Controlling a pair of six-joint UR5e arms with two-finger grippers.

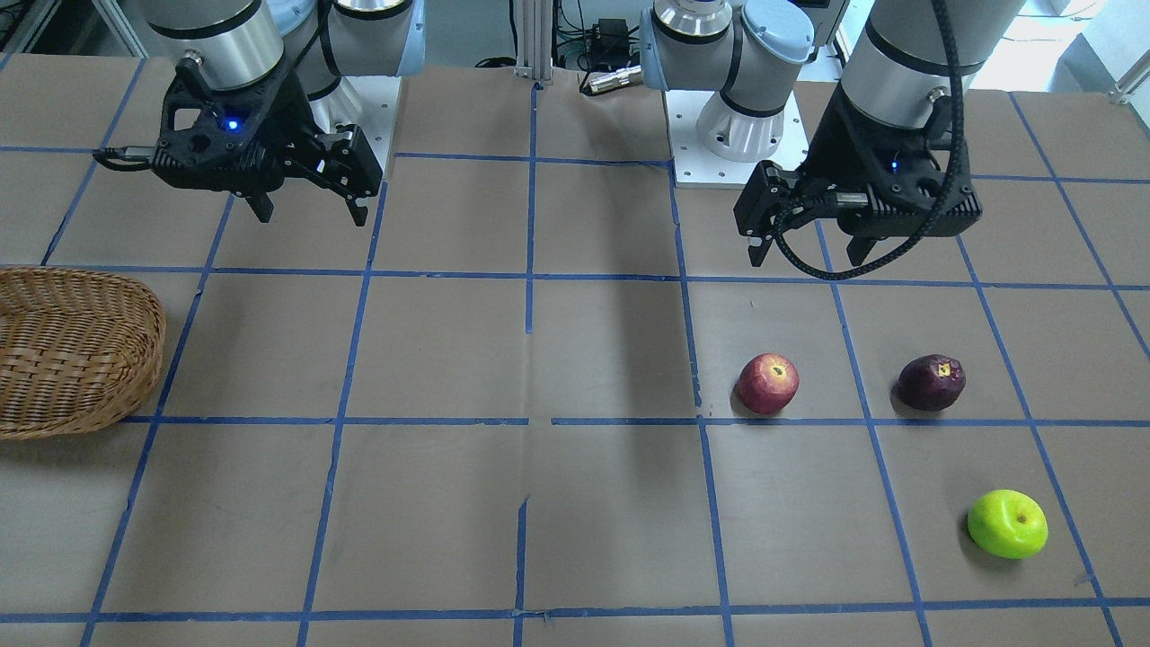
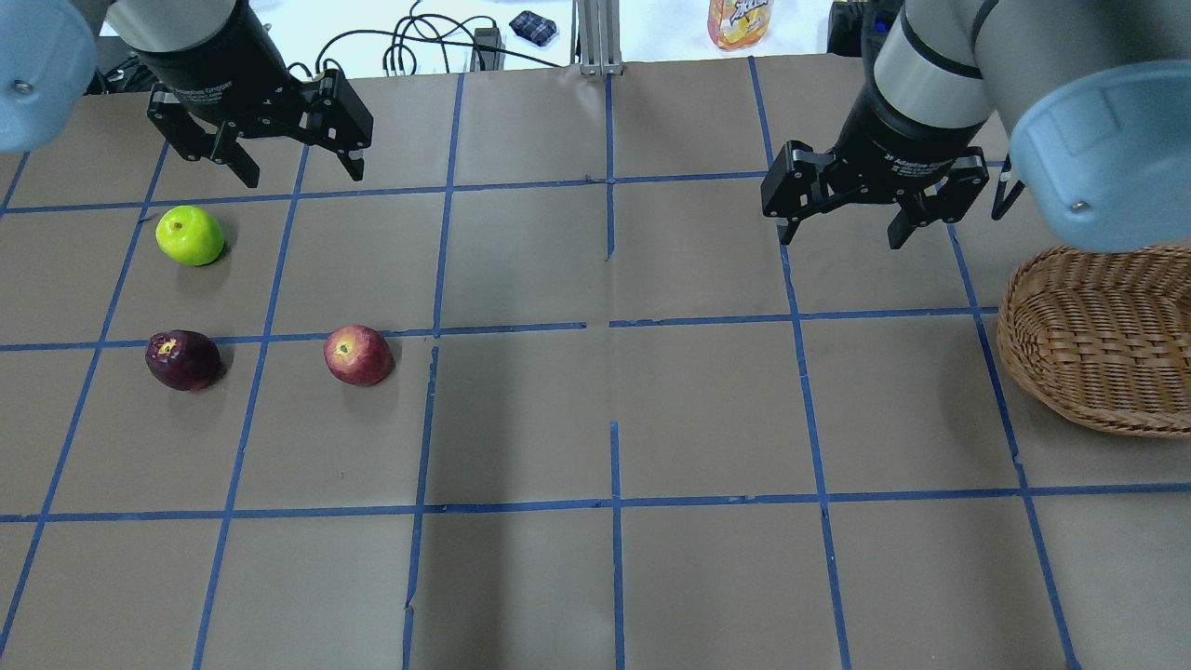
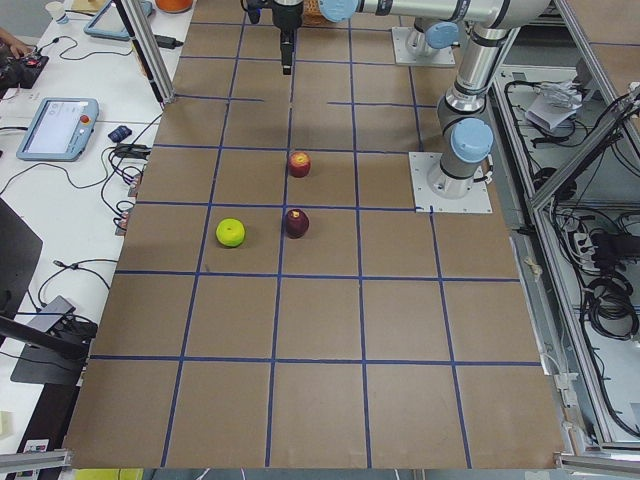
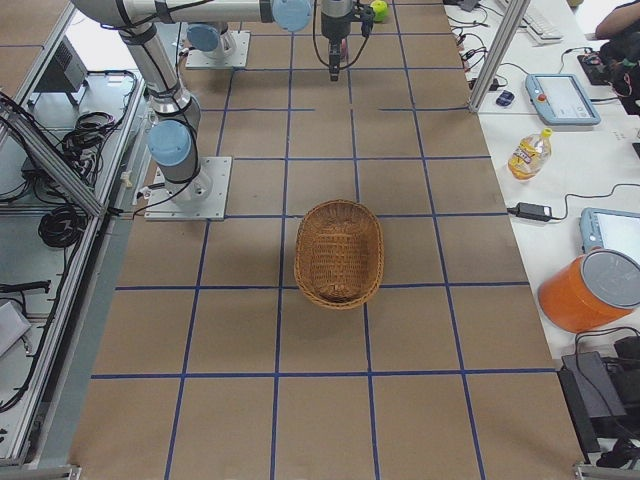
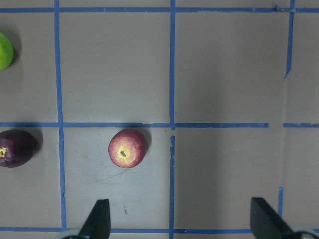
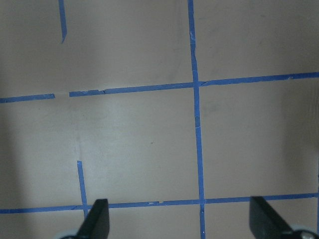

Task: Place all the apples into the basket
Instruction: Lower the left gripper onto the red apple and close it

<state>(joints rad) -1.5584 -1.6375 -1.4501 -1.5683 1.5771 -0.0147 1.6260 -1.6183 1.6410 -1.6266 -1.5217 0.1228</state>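
Left pincer (image 2: 300,172) and right pincer (image 2: 842,233) both hang spread, empty. I'd center the left over the red apple (image 2: 357,355), straddling its widest part, before squeezing.

Left tool (image 2: 302,173), right tool (image 2: 842,238): jaws apart

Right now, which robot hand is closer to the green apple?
Left. The left gripper hovers high up on the green apple's side; the right gripper is far across the table, beside the basket.
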